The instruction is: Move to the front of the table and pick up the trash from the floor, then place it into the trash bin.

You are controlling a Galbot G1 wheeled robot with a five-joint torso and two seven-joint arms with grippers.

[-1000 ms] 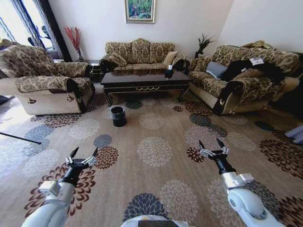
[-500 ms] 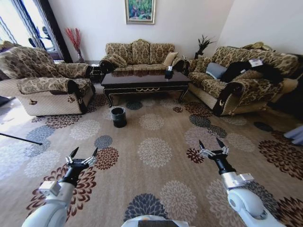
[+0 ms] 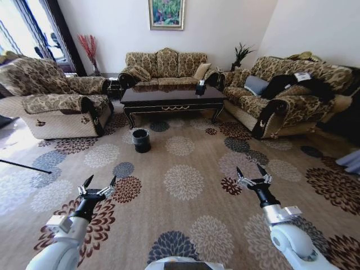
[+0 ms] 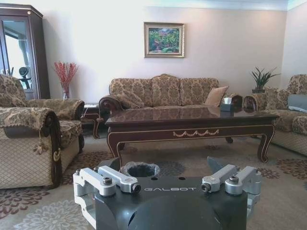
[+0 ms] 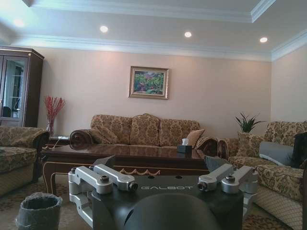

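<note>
Tan floor bears cream, brown and blue-grey flower medallions; glossy dark table has gold trim.

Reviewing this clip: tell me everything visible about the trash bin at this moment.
The trash bin is a small round black bucket lined with a crinkled clear plastic bag that folds over its rim. It stands upright on the floor, just in front of the table near its left front leg, touching only the carpet. Its mouth is open and the inside looks dark; contents cannot be made out. Both grippers are far from it.
</note>
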